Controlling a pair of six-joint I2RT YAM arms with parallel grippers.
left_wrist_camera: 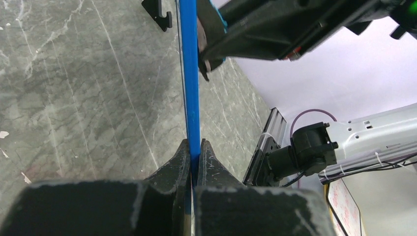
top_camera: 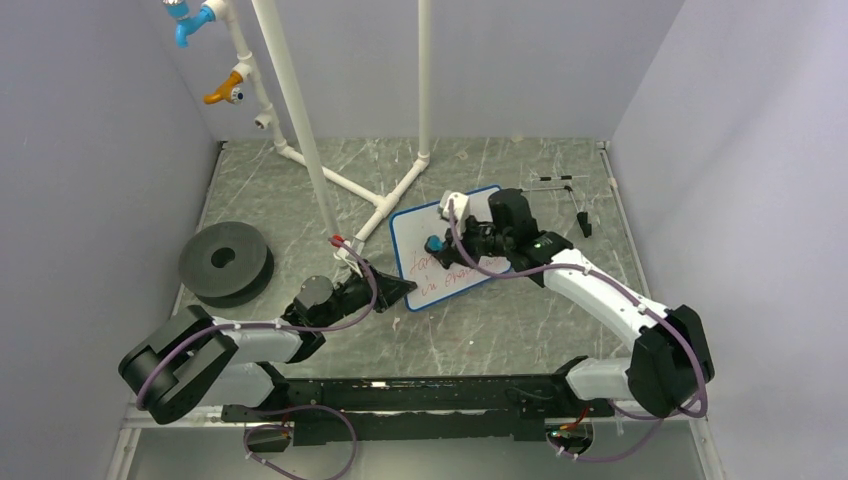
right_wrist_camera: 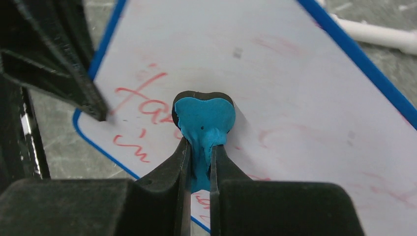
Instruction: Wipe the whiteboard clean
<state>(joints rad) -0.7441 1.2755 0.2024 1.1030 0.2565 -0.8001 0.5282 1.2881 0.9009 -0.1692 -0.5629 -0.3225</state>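
The whiteboard [top_camera: 418,232] is a white board with a blue rim, in the middle of the table, with red writing [right_wrist_camera: 142,98] on its lower left part and faint pink smears elsewhere. My left gripper [top_camera: 402,292] is shut on the board's near left rim, which shows edge-on as a blue strip [left_wrist_camera: 189,73] between its fingers [left_wrist_camera: 179,162]. My right gripper [right_wrist_camera: 199,147] is shut on a blue felt-backed eraser [right_wrist_camera: 204,118], pressed against the board's face beside the writing. The eraser [top_camera: 435,243] also shows from above.
A black foam disc [top_camera: 226,262] lies at the left. A white pipe frame [top_camera: 300,110] stands behind the board, its foot bars [top_camera: 395,195] reaching the board's top edge. A thin black wire stand [top_camera: 570,195] lies at the back right. A small white block [top_camera: 452,203] on my right gripper's wrist shows above the board.
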